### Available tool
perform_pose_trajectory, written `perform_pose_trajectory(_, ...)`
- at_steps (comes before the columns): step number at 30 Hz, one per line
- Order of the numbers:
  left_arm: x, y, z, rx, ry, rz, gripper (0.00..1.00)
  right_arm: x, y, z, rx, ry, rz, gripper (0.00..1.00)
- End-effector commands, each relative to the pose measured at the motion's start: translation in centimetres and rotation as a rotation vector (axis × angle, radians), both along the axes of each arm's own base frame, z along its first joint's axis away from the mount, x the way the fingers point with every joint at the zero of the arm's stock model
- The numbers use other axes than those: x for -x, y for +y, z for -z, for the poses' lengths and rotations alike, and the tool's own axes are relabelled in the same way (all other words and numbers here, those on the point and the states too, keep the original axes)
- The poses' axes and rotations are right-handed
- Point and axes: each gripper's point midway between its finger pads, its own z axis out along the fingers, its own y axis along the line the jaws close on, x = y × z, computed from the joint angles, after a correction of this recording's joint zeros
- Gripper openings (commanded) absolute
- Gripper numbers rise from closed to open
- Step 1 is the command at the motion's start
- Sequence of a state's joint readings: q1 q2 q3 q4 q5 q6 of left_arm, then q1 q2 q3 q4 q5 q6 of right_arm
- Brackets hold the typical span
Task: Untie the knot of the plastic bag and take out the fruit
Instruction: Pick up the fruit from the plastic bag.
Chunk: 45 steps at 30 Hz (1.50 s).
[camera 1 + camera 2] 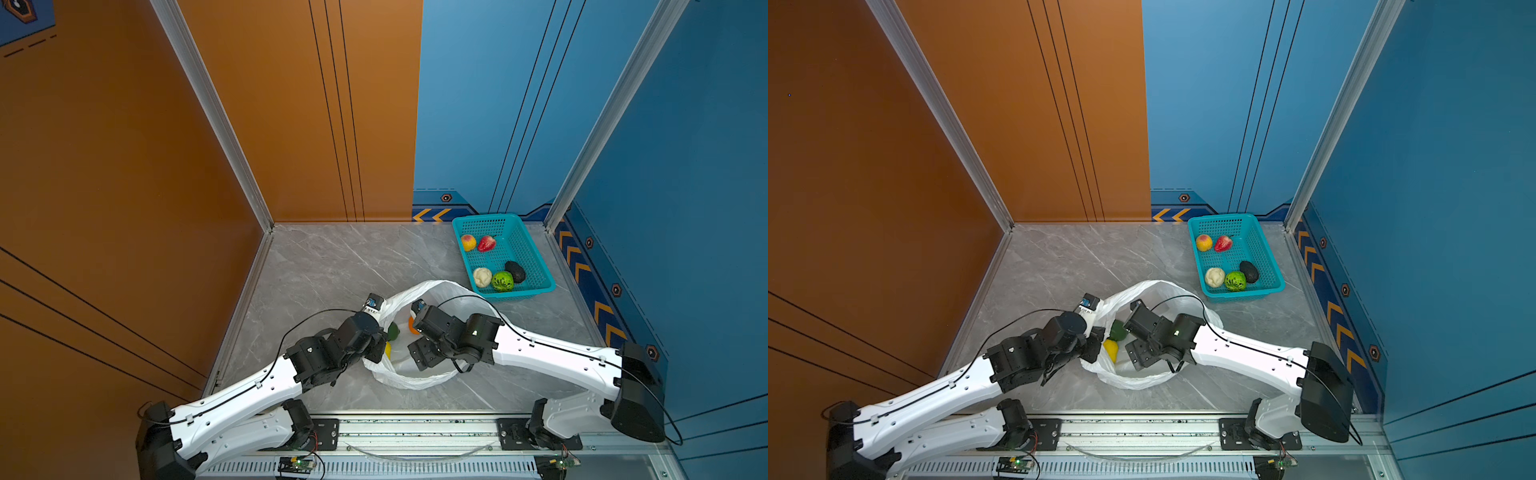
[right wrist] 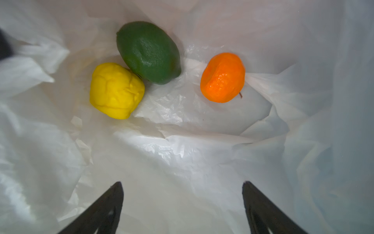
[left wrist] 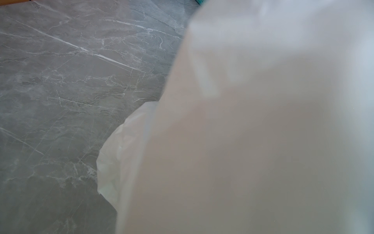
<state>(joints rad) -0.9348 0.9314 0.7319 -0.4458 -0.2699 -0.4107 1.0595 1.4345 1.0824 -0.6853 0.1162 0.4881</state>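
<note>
The white plastic bag lies on the grey table with its mouth wide open; the knot is out of view. Inside it lie three fruit: a dark green one, a yellow one touching it, and an orange one apart from them. My right gripper hangs open inside the bag above the crumpled plastic, short of the fruit and holding nothing. My left gripper sits at the bag's left rim, shut on the plastic. Bag plastic covers most of the left wrist view and hides those jaws.
A teal perforated basket stands at the back right by the blue wall. It holds several fruit, among them a red one, a cream one and a black one. Bare marble table lies left of the bag.
</note>
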Motion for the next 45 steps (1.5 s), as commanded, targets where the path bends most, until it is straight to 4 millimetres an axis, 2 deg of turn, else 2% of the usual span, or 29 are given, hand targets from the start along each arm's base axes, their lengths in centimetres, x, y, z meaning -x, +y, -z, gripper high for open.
perform_pose_trajectory(1,0.1,0.0,-0.1,-0.003,0.017,0.014,0.00,-2.2,1.6,0.3,-0.083,-0.021,0.048,0.91)
perform_pose_trajectory(13,0.2,-0.3,0.6,-0.031,0.035,0.040,0.00,-7.8,2.3,4.4,-0.163,-0.051,0.299,0.88)
perform_pose_trajectory(23,0.2,-0.3,0.7,-0.025,0.042,0.044,0.00,-10.8,0.7,7.3,-0.168,-0.049,0.414,0.84)
perform_pose_trajectory(29,0.3,-0.4,0.9,-0.026,0.050,0.050,0.00,-12.4,1.6,7.9,-0.196,-0.023,0.412,0.82)
perform_pose_trajectory(32,0.3,-0.4,1.0,-0.030,0.052,0.050,0.00,-12.6,2.3,8.5,-0.198,0.000,0.404,0.76)
perform_pose_trajectory(35,0.3,-0.3,1.1,-0.029,0.054,0.047,0.00,-12.6,2.6,8.6,-0.203,0.009,0.401,0.61)
perform_pose_trajectory(37,0.3,-0.3,1.2,-0.029,0.056,0.045,0.00,-12.5,2.8,8.5,-0.206,0.008,0.395,0.57)
perform_pose_trajectory(40,0.3,-0.1,1.4,-0.035,0.059,0.039,0.00,-11.7,2.9,8.0,-0.201,0.015,0.380,0.53)
perform_pose_trajectory(45,-0.1,0.1,1.5,-0.042,0.051,0.013,0.00,-9.2,3.1,6.6,-0.193,0.037,0.336,0.46)
